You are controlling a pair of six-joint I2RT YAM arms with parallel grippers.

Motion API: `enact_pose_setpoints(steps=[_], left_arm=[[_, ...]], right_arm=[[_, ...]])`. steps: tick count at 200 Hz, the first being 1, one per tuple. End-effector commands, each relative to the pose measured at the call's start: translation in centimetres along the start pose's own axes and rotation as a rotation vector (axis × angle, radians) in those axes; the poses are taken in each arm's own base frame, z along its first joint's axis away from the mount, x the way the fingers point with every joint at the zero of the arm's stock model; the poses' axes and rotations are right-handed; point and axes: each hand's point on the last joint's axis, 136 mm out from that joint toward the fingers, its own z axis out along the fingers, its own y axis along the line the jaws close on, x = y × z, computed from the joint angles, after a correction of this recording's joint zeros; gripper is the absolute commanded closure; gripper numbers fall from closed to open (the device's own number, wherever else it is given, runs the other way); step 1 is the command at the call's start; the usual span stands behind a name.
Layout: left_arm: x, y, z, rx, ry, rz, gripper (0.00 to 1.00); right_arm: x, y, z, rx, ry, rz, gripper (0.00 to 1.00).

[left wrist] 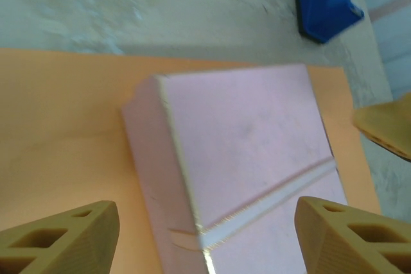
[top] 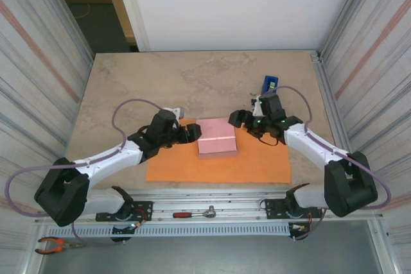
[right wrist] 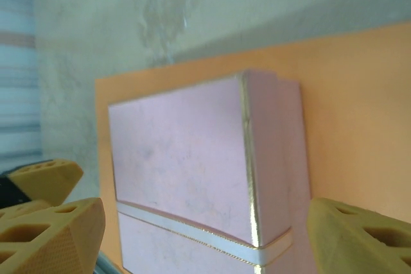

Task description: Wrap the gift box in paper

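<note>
Nearest, at the front edge, a pair of pliers (top: pixel 54 244) with red handles lies below the left arm base. Further in, the orange paper (top: pixel 218 168) lies flat on the tabletop (top: pixel 192 81). The pink gift box (top: pixel 217 138) rests on the far half of the paper, with a thin white band across its middle.

The left tool (top: pixel 192 134) stands just at the left side of the box, low over the paper. Its jaws are wide apart and grip nothing. In the left wrist view the box lies between and ahead of the two tan fingers (left wrist: pixel 61 242).

The right tool (top: pixel 237 119) is near the far right corner of the box, its jaws also spread and holding nothing. From its wrist camera the box sits between its fingers (right wrist: pixel 359 242), and I cannot tell if they touch it.

Behind the right tool a blue tape dispenser (top: pixel 270 85) stands on the bare beige tabletop. Beyond it a white wall (top: pixel 244 4) closes the back, and ribbed metal panels (top: pixel 32 43) stand on both sides.
</note>
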Motion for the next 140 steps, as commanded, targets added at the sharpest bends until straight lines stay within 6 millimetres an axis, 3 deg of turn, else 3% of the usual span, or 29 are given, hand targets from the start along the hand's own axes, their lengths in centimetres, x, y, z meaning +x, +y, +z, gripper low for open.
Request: enact_pose_setpoints(steps=[1,23,74,103,140], left_arm=[[0.0,2.0,0.3,-0.005,-0.014,-0.081,0.27],[0.2,3.6,1.3,-0.021,-0.010,-0.125,0.27],[1.5,6.6,3.3,-0.074,0.006,-0.187,0.27],[1.5,8.8,3.5,-0.115,-0.009,-0.234,0.27],[1.3,11.9,3.2,-0.179,-0.021,-0.285,0.27]], right_arm=[[0.4,-1.5,-0.7,0.002,0.014,0.010,0.21],[0.5,-3.8,-0.2,0.056,0.022,0.038,0.29],[1.8,-8.1,1.9,0.123,0.063,0.098,0.62],[2.5,-9.4,3.5,0.135,0.102,0.116,0.71],[2.8,-10.0,5.7,0.146,0.140,0.118,0.75]])
